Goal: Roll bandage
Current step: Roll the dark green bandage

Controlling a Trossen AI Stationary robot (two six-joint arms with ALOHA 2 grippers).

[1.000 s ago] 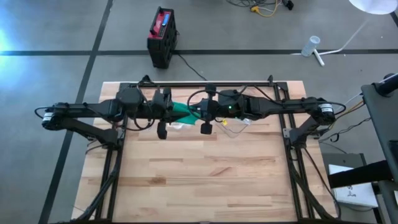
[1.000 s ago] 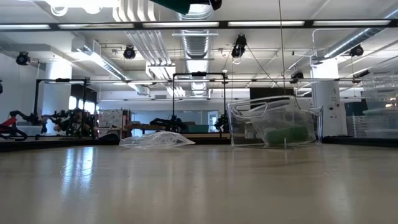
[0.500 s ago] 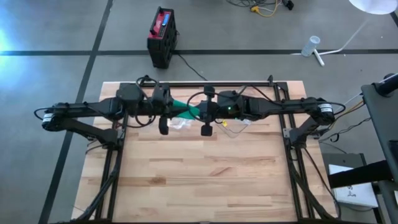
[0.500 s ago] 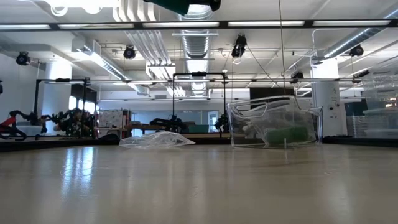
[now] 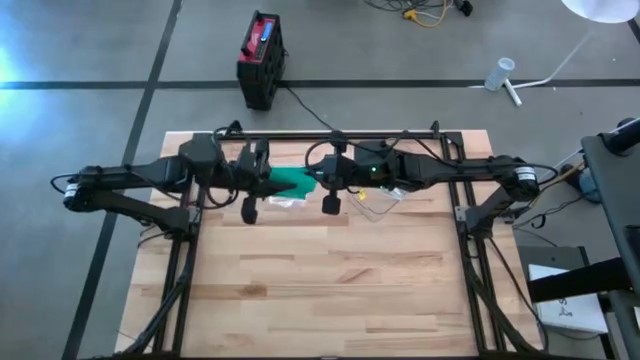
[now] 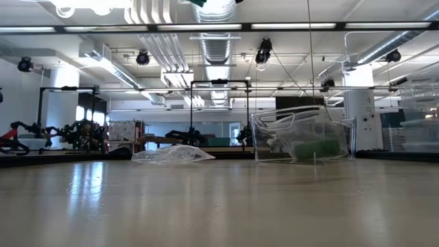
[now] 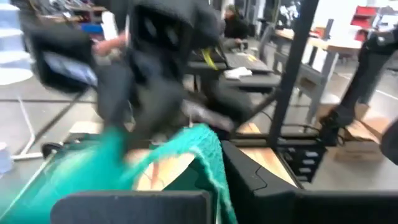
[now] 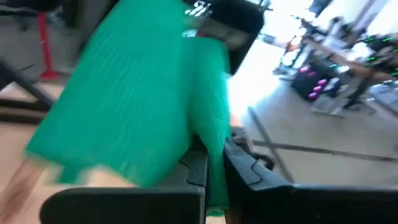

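Observation:
A green bandage (image 5: pixel 295 182) hangs high above the far half of the table, stretched between my two grippers, which face each other. My left gripper (image 5: pixel 272 178) is shut on its left end and my right gripper (image 5: pixel 320 182) on its right end. The right wrist view shows the bandage (image 8: pixel 137 106) as a broad ribbed band spreading away from the fingers. In the left wrist view the bandage (image 7: pixel 186 155) is blurred, with the right arm's hand behind it. The low view shows only a sliver of the bandage (image 6: pixel 199 2), at its top edge. My left gripper (image 7: pixel 217 186) pinches an edge of the bandage's left end (image 7: pixel 216 163) between its two fingers, coming level from the table's left. The bandage is lifted clear of the table. My right gripper (image 8: pixel 214 177) pinches the bandage's right end (image 8: pixel 214 149) between its two fingers, level from the table's right. Several layers seem bunched there. The band fans out beyond the fingers, clear of the table.
A clear plastic box (image 6: pixel 302 140) (image 5: pixel 378 200) holding something green stands on the far part of the table, under the right arm. A crumpled clear wrapper (image 6: pixel 171 154) lies left of it. The table's near half (image 5: pixel 330 280) is bare wood.
My left gripper has turned a little and drawn slightly toward the table's left. From above, the bandage between the grippers now shows broader than the narrow strip before. In the low view the bandage has risen almost out of the top.

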